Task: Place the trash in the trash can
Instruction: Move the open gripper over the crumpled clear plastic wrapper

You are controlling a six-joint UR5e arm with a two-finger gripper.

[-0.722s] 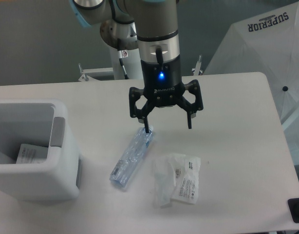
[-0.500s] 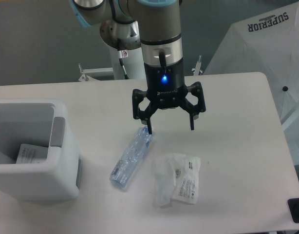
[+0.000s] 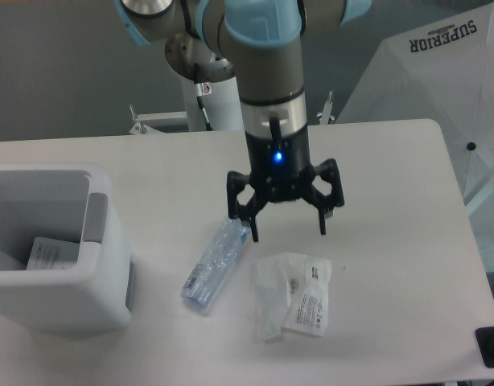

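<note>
So we're mid-approach, pincer (image 3: 287, 234) spread wide and empty above the wrapper (image 3: 295, 305), bottle (image 3: 217, 264) lower-left; next we drop and clamp.

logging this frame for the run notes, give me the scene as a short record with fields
gripper: open, above the table between bottle and wrapper, holding nothing
bottle: crushed clear plastic, lying flat on the table, cap end toward the gripper
wrapper: crumpled, white label, on the table right of the bottle
trash can: white bin at left edge, some paper already inside
task state: bottle and wrapper not yet binned
</note>
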